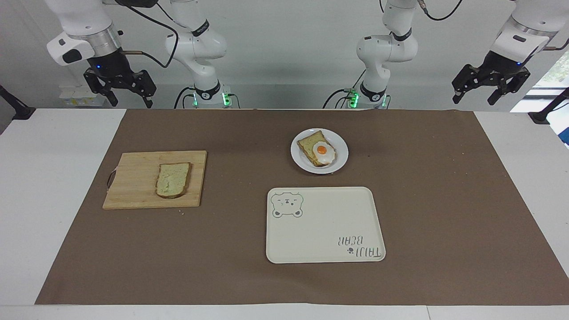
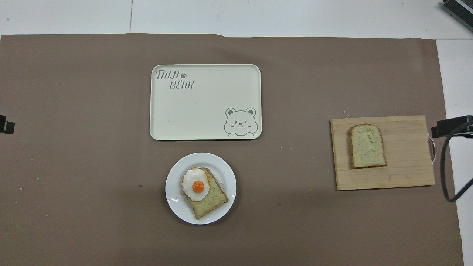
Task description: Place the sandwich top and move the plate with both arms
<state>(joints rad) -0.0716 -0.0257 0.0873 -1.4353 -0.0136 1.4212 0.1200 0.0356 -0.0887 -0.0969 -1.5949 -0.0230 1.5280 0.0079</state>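
The sandwich top (image 1: 173,179) (image 2: 367,145), a pale speckled bread slice with a brown crust, lies flat on a wooden cutting board (image 1: 133,195) (image 2: 406,173) toward the right arm's end of the table. The small white plate (image 1: 338,163) (image 2: 176,205) sits mid-table and carries a bread slice (image 1: 307,144) (image 2: 210,201) with a fried egg (image 1: 323,151) (image 2: 196,184) on it. My right gripper (image 1: 131,100) hangs open and empty, high over the right arm's end of the table and apart from the board. My left gripper (image 1: 474,100) hangs open and empty over the left arm's end of the table. The right gripper shows in the overhead view.
A rectangular cream tray (image 1: 324,224) (image 2: 203,111) with a bear drawing lies just farther from the robots than the plate, with nothing on it. A brown mat (image 1: 444,200) covers most of the table. Black clamps (image 1: 544,113) (image 1: 18,111) stand at both ends of the table.
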